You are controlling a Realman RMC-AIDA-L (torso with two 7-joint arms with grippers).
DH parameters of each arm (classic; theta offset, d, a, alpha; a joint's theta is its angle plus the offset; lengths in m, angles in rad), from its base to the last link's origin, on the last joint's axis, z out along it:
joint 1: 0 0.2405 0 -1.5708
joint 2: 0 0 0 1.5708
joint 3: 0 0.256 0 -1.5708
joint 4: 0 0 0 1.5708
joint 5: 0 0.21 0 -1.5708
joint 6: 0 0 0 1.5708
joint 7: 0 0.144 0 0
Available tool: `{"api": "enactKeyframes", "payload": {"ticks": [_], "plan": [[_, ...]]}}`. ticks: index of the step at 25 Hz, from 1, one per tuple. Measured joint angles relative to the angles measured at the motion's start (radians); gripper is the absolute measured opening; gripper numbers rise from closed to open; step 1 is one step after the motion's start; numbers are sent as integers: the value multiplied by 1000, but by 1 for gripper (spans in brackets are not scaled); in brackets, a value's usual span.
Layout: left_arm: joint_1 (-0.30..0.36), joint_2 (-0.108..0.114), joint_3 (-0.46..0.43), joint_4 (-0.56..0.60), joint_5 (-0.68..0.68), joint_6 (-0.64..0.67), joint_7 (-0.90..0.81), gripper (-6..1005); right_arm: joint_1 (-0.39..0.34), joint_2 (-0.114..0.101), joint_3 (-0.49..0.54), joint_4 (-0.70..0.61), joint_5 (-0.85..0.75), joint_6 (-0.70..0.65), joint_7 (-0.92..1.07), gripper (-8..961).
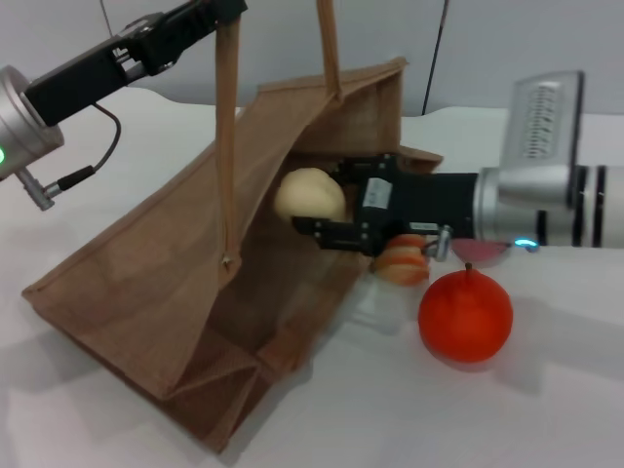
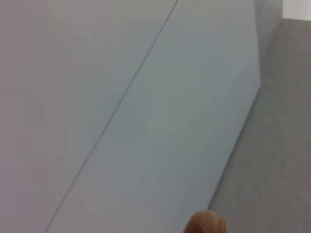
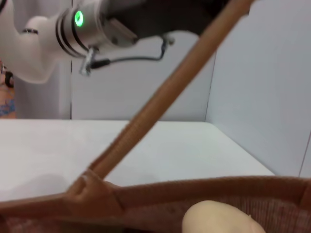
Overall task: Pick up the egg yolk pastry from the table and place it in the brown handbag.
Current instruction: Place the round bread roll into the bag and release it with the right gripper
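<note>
The brown handbag (image 1: pixel 175 283) lies tilted on the white table with its mouth facing right. My left gripper (image 1: pixel 216 14) is at the top left, shut on one handle (image 1: pixel 227 127) and holding it up. My right gripper (image 1: pixel 330 207) is at the bag's mouth, shut on the egg yolk pastry (image 1: pixel 308 195), a pale cream bun just inside the opening. In the right wrist view the pastry (image 3: pixel 221 218) shows just past the bag's rim (image 3: pixel 194 187), with the raised handle (image 3: pixel 160 111) crossing in front. A bit of the handle (image 2: pixel 206 224) shows in the left wrist view.
An orange (image 1: pixel 466 315) sits on the table right of the bag. A ridged orange-and-cream bread roll (image 1: pixel 403 261) lies under my right wrist. A pink round thing (image 1: pixel 485 252) peeks out behind the arm. A grey wall stands behind the table.
</note>
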Motion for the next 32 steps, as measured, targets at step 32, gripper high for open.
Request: {"api": "enactKeyframes", "payload": {"ticks": [32], "plan": [[1,4,-12,2,-40,-125,-25,123,30,1,85,140,6,138,-195,657]]}}
